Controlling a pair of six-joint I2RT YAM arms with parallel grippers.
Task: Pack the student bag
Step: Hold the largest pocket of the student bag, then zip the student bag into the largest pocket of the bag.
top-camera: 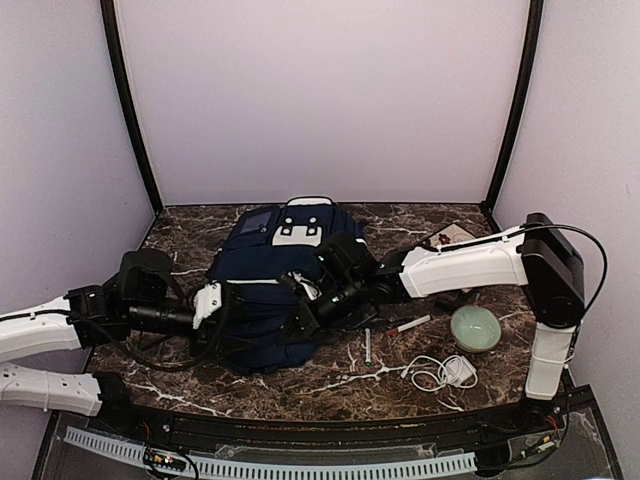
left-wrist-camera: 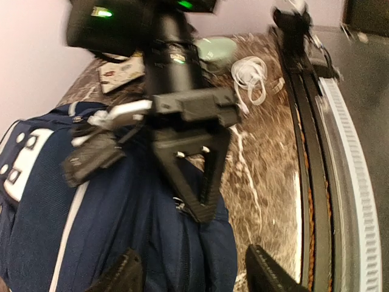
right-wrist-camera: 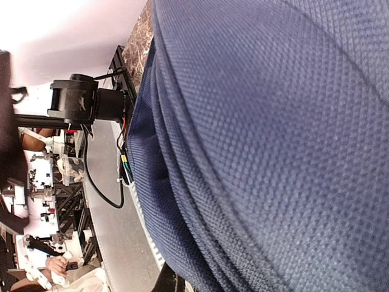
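Looking down the left wrist camera, I see the left gripper (left-wrist-camera: pixel 193 275) with its fingers spread apart and navy fabric lying between them. Just past it, the right gripper (left-wrist-camera: pixel 202 210) has its jaws together, tip down on the cloth; I cannot tell whether any is pinched. The student bag (top-camera: pixel 262 268) lies flat in the middle of the table (top-camera: pixel 190 235), between both arms. Off to the right, a white cable (top-camera: pixel 440 372) and, beyond it, a green bowl (top-camera: pixel 475 328) sit apart from the bag.
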